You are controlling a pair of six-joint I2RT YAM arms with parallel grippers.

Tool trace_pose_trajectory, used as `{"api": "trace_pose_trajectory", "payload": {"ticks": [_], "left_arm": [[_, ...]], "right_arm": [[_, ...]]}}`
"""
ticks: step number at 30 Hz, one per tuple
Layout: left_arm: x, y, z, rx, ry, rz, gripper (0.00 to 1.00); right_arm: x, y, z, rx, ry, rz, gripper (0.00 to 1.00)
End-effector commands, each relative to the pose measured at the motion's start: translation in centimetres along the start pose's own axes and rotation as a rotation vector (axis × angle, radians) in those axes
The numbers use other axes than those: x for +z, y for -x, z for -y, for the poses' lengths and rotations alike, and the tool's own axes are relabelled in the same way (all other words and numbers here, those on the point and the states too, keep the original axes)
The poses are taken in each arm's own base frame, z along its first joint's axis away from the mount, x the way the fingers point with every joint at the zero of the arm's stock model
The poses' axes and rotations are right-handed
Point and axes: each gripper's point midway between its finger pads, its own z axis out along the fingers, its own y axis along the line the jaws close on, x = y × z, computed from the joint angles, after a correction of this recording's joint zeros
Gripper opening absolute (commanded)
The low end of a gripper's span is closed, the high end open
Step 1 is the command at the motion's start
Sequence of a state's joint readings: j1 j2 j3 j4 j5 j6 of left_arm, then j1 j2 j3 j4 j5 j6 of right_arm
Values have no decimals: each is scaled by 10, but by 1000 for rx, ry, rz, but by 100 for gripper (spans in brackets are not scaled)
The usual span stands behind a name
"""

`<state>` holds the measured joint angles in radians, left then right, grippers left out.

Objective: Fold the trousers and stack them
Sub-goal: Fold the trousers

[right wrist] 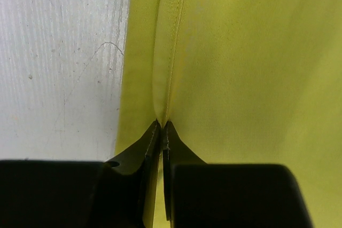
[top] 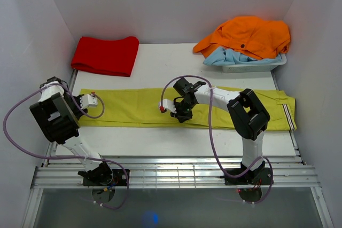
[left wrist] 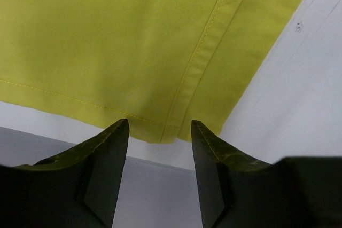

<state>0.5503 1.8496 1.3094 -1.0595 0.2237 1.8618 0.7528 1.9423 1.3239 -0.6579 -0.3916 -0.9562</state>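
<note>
**Trousers flat on the bench: right gripper clenched on a seam ridge, left gripper released over the hem**

The trousers (top: pixel 133 108) are laid lengthwise across the bench (top: pixel 176 142), with the striped waistband at the right and the hem at the left. The right gripper (right wrist: pixel 161 124) is pinched shut on a thin ridge of cloth at a seam close to one long edge. The left gripper (left wrist: pixel 160 124) is held with its jaws apart just short of the hem corner, and nothing is grasped. Slippage is likely if the cloth is lifted on so narrow a pinch. If only the top layer is caught, the layers may be separated. If the hem is not gripped first, the fold may be dragged askew.
</note>
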Motion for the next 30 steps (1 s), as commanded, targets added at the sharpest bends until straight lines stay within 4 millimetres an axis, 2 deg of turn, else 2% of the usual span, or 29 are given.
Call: {"api": "trace_pose_trajectory", "payload": {"ticks": [1, 8, 12, 16, 23, 25, 26, 30], "left_arm": [[-13, 0, -19, 106, 94, -21, 61], [5, -3, -12, 143, 75, -32, 62], [11, -4, -8, 150, 65, -37, 57], [10, -6, -14, 144, 84, -42, 37], [-5, -4, -25, 155, 123, -46, 25], [-7, -2, -23, 150, 113, -42, 34], [-8, -3, -22, 148, 111, -43, 49], [-6, -1, -19, 147, 106, -35, 58]], "right_arm": [[14, -15, -27, 23, 129, -35, 8], [14, -20, -29, 36, 130, -44, 8], [13, -18, -28, 35, 124, -41, 8], [10, -15, -24, 31, 109, -38, 8], [3, -10, -18, 21, 84, -39, 8], [1, -10, -17, 20, 80, -42, 8], [1, -11, -17, 22, 80, -42, 8], [3, -11, -18, 28, 84, -43, 8]]}}
